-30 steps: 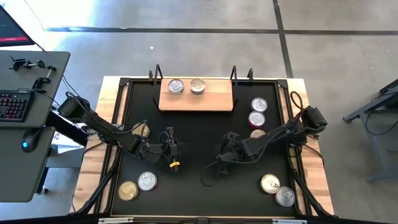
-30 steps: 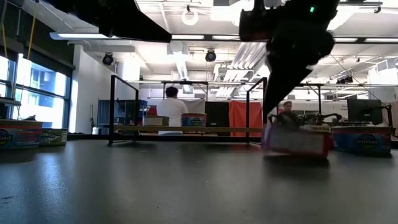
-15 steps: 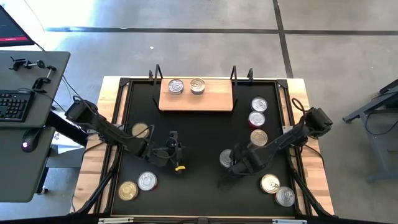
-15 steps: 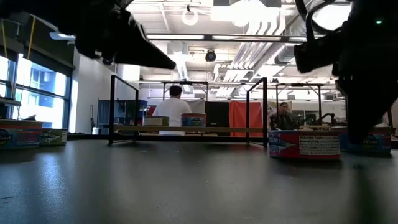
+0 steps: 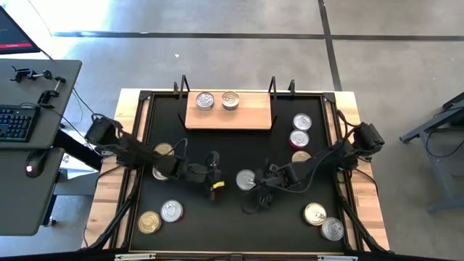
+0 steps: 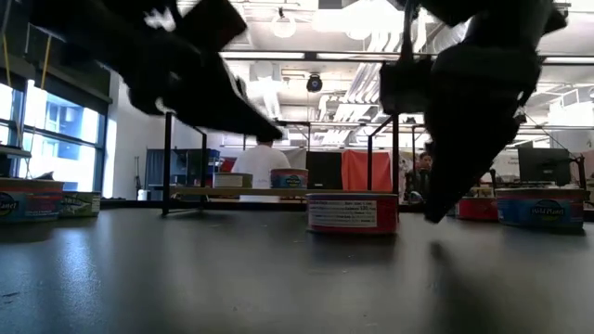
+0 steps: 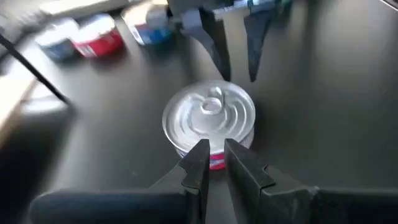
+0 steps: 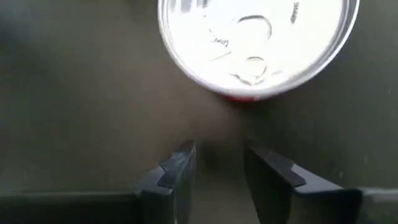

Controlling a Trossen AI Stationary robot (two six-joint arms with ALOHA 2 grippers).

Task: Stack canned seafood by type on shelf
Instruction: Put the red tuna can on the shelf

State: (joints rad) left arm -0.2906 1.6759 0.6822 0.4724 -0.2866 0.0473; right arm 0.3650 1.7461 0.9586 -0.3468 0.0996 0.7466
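Spanning the table's far edge, the shelf (image 5: 228,116) carried two cans (image 5: 217,101). A silver-lidded, red-sided can (image 5: 246,179) sat free mid-table between both grippers. Right gripper (image 5: 262,183) stood just right of it, fingers slightly apart, empty. Left gripper (image 5: 215,174) stood just left, fingers nearly together, empty.

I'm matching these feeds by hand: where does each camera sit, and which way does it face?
High: overhead, straight down; both arms, shelf.
Low: tabletop level, across the table; both arms overhead.
Left wrist: past the shut left gripper at the red-labelled can.
Right wrist: past the open right gripper.
All four show that can.
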